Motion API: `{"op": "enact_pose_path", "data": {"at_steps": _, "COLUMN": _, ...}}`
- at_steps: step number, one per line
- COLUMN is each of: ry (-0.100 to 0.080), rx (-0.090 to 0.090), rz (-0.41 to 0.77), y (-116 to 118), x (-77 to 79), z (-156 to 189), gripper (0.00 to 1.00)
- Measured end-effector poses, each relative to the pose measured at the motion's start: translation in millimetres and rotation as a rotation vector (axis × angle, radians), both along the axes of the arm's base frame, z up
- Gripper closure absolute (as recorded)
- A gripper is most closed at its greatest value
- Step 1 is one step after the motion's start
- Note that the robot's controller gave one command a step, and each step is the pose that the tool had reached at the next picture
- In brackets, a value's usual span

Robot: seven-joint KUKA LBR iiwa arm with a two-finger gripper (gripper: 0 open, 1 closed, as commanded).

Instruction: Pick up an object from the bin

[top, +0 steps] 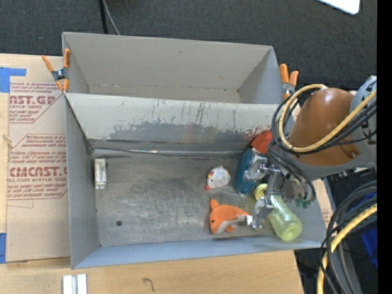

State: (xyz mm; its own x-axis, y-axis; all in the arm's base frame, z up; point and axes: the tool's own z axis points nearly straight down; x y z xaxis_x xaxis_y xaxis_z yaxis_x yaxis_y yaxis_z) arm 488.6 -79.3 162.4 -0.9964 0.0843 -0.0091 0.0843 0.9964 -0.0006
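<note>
Gripper point(260, 212) is low in the bin point(153, 133), at the 4 o'clock corner of its floor, among a small cluster.

- An orange fish-shaped toy point(224, 218) lies just beside it at 9 o'clock.
- A yellow-green bottle point(285, 222) lies close at 3 o'clock.
- A teal bottle point(247, 171) stands at 12 o'clock.
- A white toy point(217, 177) sits at 10 o'clock.

Whether the gripper is spread or closed cannot be told, and nothing is seen gripped. Judgement: it is in position, with grasp and lift outstanding.

The arm's wrist wears a rounded orange-brown cover point(324, 127), glossy on top. Yellow cables point(286, 112) loop around it, edged with thin black ones. Below it, the pincer point(263, 204) is bare silvery metal, all small brackets and blocks.
</note>
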Motion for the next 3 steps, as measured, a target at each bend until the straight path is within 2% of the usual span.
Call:
{"op": "enact_pose_path", "data": {"at_steps": 1, "ry": 0.004, "rx": 0.001, "rz": 0.012, "y": 18.8, "x": 5.3, "z": -90.8, "gripper": 1.0}}
{"op": "enact_pose_path", "data": {"at_steps": 2, "ry": 0.004, "rx": 0.001, "rz": 0.012, "y": 18.8, "x": 5.3, "z": -90.8, "gripper": 1.0}}
{"op": "enact_pose_path", "data": {"at_steps": 3, "ry": 0.008, "rx": 0.002, "rz": -0.06, "y": 18.7, "x": 4.9, "z": 40.8, "gripper": 1.0}}
